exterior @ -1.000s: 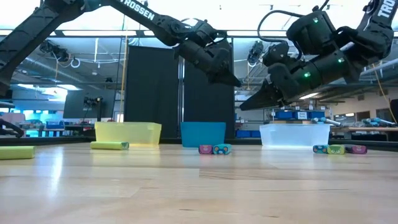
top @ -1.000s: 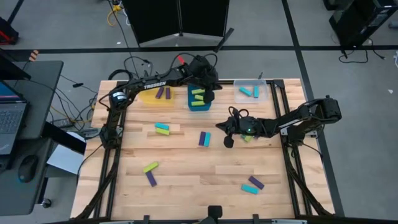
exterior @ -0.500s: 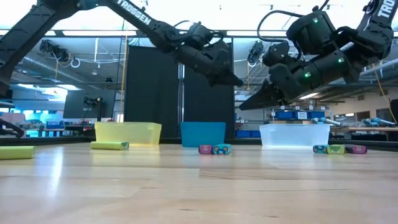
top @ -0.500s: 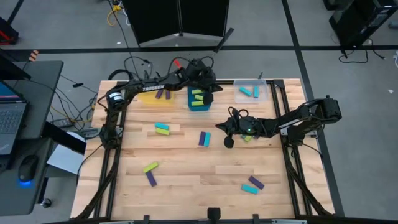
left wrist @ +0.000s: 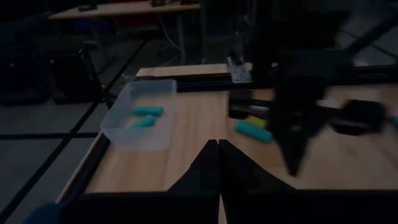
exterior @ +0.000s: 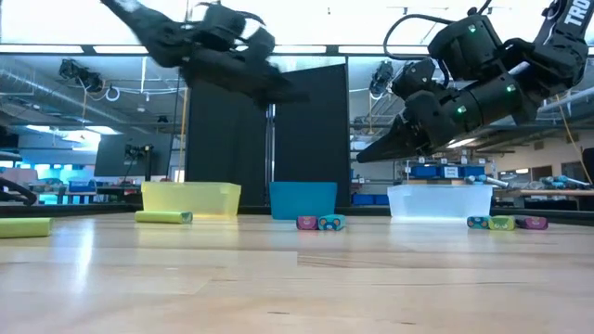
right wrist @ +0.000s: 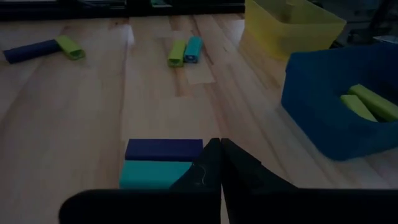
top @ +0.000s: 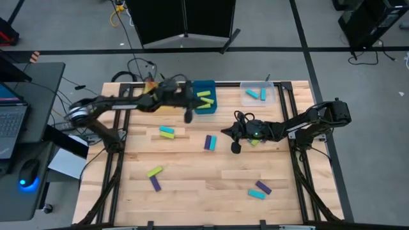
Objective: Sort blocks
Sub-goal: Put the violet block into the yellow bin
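Item: blocks, purple/cyan pair [top: 209, 142] on table [top: 192, 185], just beside my right hand [top: 225, 130], toward the blue bin [top: 208, 112]. Others scattered farther from bin; some already inside.
Handling (est.): light, stiff, smooth. Grip across the narrow sides, mid-length.
Right hand: clenched, empty, above table.
Left hand [top: 188, 117]: clenched, empty, beside blue bin.

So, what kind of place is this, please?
Probably a robotics lab or workshop: two arms mounted at a wooden table, a laptop on a side desk, and benches and shelving behind in the low view.
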`<state>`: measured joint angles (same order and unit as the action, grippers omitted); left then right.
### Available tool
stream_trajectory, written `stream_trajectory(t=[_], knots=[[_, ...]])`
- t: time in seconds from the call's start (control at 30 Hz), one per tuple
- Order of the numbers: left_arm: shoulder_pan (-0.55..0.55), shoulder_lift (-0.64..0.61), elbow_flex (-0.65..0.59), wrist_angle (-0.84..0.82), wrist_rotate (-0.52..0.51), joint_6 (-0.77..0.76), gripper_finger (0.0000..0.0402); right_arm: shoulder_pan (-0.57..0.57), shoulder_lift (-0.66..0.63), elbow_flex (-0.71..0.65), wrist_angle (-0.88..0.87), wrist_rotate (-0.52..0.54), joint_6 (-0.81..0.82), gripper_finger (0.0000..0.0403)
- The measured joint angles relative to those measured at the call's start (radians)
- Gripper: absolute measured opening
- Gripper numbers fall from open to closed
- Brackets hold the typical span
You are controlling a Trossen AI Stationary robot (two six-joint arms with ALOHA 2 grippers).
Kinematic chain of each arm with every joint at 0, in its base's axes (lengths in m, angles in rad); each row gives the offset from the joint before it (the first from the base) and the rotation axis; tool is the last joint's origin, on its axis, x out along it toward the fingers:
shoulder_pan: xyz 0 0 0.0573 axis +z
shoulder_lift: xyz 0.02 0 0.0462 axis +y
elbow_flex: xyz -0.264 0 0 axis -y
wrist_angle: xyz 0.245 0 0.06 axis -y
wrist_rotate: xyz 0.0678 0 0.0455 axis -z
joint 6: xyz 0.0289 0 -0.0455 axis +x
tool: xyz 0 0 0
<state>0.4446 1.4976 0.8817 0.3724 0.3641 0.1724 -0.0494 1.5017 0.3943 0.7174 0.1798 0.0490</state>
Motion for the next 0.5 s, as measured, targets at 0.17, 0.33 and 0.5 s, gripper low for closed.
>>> stream_trajectory(t=[0.17, 0.33, 0.5], knots=[[-0.035, -0.161, -0.190, 0.035, -0.003, -0.031, 0.0003, -0.010, 0.000, 0.013, -0.033, -0.065, 0.034, 0.0010], [-0.069, -0.246, -0.311, 0.052, -0.002, -0.032, 0.0009, -0.013, 0.000, 0.050, -0.112, -0.080, 0.056, 0.0011], [-0.090, -0.229, -0.351, 0.086, -0.002, -0.078, 0.0021, -0.022, 0.000, 0.092, -0.164, -0.080, 0.050, 0.0014]])
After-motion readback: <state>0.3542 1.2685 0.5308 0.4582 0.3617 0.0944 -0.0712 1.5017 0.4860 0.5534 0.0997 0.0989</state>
